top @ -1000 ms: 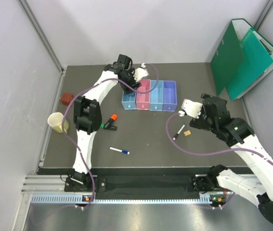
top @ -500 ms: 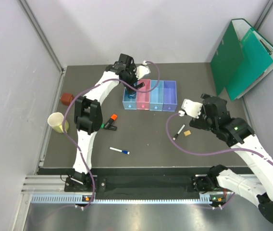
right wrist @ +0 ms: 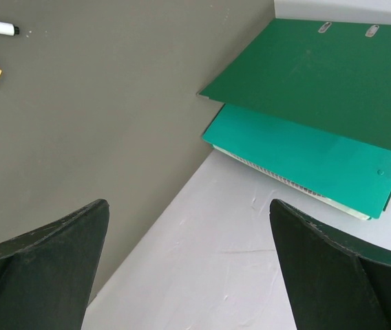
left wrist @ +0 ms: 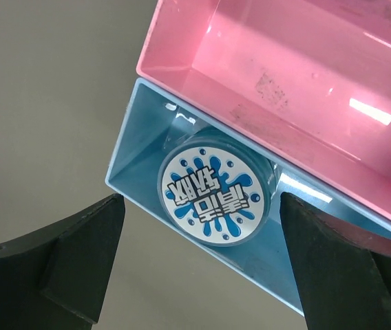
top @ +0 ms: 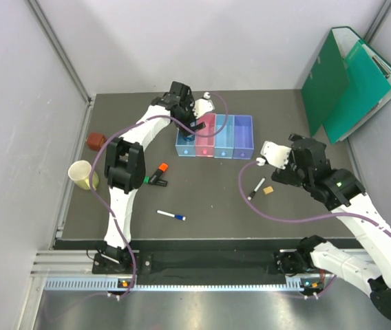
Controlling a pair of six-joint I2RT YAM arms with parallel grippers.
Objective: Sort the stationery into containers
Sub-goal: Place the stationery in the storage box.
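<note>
The containers (top: 214, 136) stand in a row at the back of the table: light blue, pink, light blue, purple-blue. A round tub with a blue-and-white lid lies inside the leftmost light blue bin (left wrist: 140, 172), next to the pink bin (left wrist: 285, 75). My left gripper (left wrist: 202, 268) hangs open just above it, touching nothing; in the top view the left gripper (top: 191, 120) is over the row's left end. My right gripper (top: 295, 163) is open and empty, right of a black-and-white marker (top: 256, 188) and a tan eraser (top: 268, 190).
Orange-and-black and green highlighters (top: 157, 174) lie left of centre, and a white pen with a blue cap (top: 171, 216) lies nearer the front. A pale yellow cup (top: 82, 174) and a red-brown object (top: 96, 141) sit at the left edge. Green folders (top: 350, 79) lean at the back right.
My left gripper has opened wide and stayed over the leftmost bin, leaving the tub inside it. The right arm has not moved.
</note>
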